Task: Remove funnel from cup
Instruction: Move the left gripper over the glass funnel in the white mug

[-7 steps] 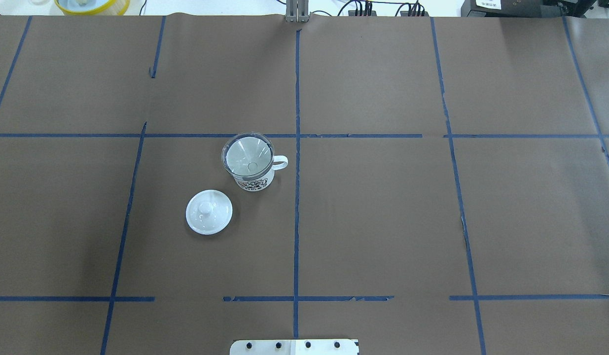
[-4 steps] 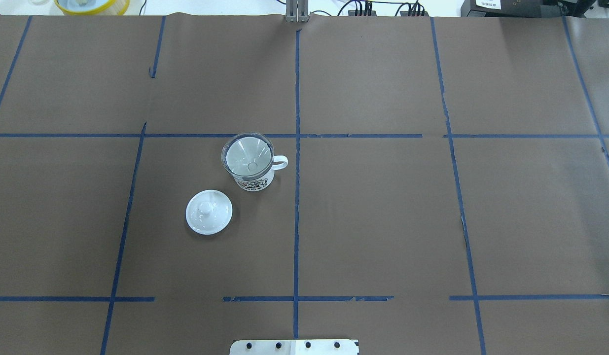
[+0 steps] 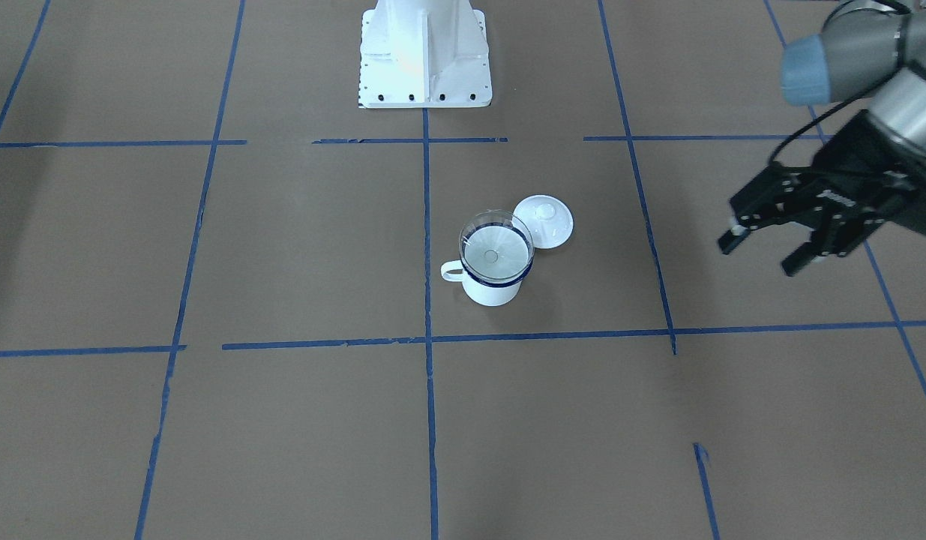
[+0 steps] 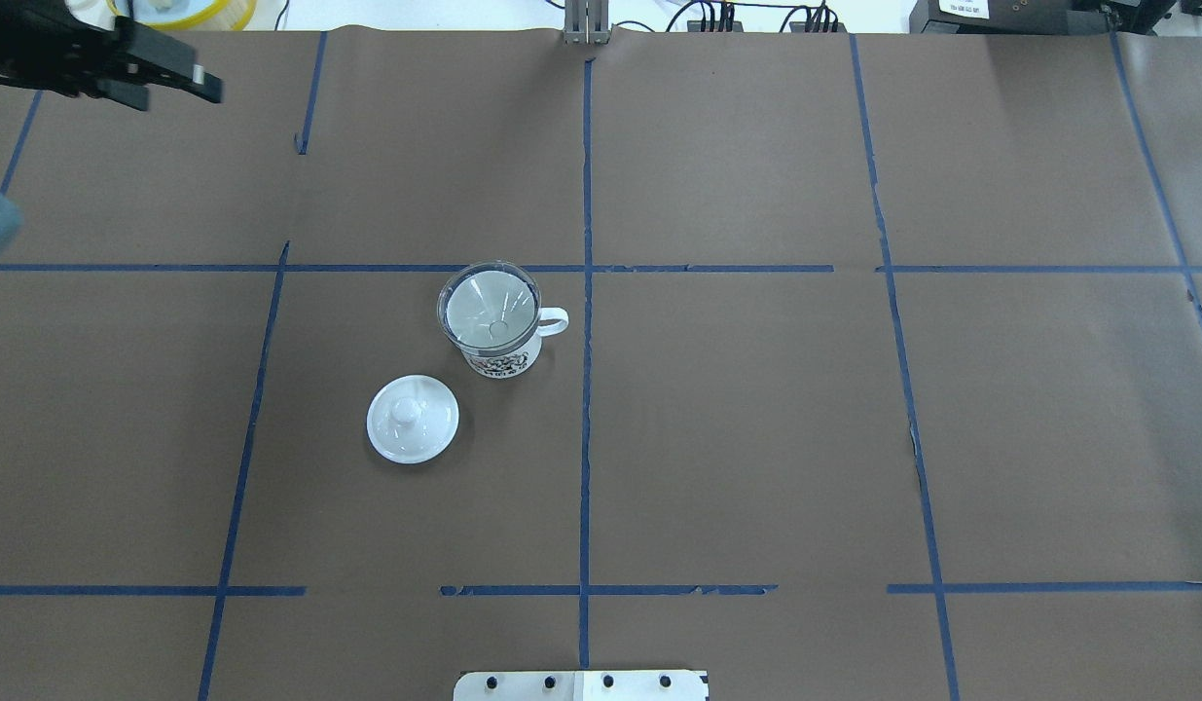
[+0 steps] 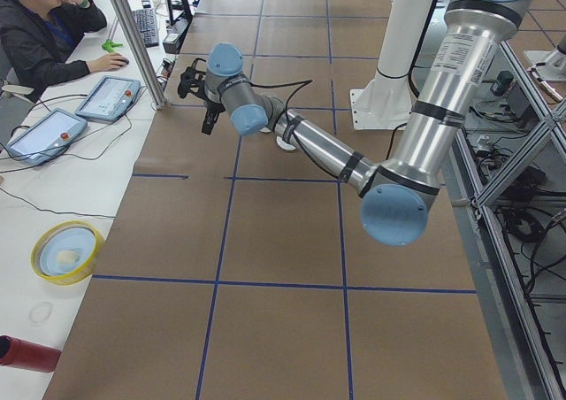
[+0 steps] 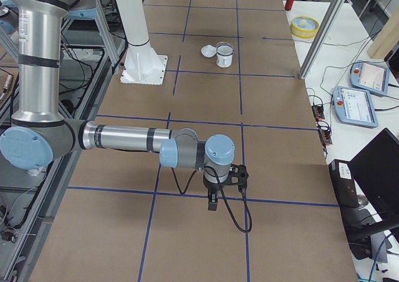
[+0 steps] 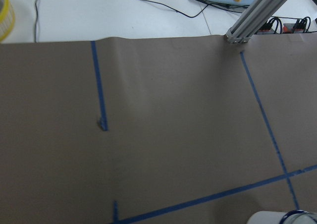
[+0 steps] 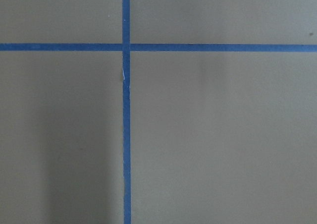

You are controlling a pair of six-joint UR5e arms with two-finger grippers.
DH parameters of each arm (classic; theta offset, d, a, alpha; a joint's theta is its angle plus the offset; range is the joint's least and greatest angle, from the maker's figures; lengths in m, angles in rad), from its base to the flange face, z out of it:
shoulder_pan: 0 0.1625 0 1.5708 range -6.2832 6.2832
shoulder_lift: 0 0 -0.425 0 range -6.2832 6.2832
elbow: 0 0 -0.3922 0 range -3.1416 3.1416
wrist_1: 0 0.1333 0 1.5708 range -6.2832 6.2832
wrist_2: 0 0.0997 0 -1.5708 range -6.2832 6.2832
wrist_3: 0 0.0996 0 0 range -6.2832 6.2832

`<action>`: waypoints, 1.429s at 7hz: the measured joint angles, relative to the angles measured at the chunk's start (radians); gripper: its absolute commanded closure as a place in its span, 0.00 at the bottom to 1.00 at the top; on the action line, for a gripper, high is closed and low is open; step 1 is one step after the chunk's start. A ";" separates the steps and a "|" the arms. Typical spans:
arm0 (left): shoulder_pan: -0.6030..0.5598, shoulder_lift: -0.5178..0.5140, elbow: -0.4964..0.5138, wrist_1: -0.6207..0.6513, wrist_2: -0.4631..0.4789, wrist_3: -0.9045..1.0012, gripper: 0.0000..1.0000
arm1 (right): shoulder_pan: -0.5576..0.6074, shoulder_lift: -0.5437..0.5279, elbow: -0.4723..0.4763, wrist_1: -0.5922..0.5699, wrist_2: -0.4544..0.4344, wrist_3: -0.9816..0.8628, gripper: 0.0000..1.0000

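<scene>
The clear funnel (image 4: 489,304) sits in the white mug (image 4: 504,362) with the dark blue rim, left of the table's centre line; its handle points right. Both show in the front view too, the funnel (image 3: 495,244) in the cup (image 3: 492,291). My left gripper (image 4: 170,94) is open and empty, high over the far left of the table, well away from the cup; in the front view it (image 3: 759,256) is at the right edge. My right gripper (image 6: 214,198) shows only in the right side view, near the table's right end; it is open.
A round white lid (image 4: 413,419) with a knob lies flat just front-left of the cup. A yellow-rimmed bowl (image 4: 182,10) stands beyond the far left edge. The robot's base plate (image 4: 581,685) is at the near edge. An operator (image 5: 40,28) sits past the far side.
My left gripper has come into the overhead view at the top left corner; before it was out of that view. The cup, funnel and lid have not moved.
</scene>
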 measured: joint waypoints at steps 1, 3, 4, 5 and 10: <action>0.111 -0.124 0.006 0.165 0.093 -0.116 0.00 | 0.000 0.000 0.000 0.000 0.000 0.000 0.00; 0.260 -0.315 0.082 0.368 0.209 -0.294 0.00 | 0.000 0.000 0.000 0.000 0.000 0.000 0.00; 0.306 -0.391 0.168 0.394 0.234 -0.363 0.00 | 0.000 0.000 0.000 0.000 0.000 0.000 0.00; 0.351 -0.444 0.245 0.403 0.266 -0.412 0.00 | 0.000 0.000 0.000 0.000 0.000 0.000 0.00; 0.452 -0.461 0.333 0.406 0.317 -0.452 0.84 | 0.000 0.000 0.000 0.000 0.000 0.000 0.00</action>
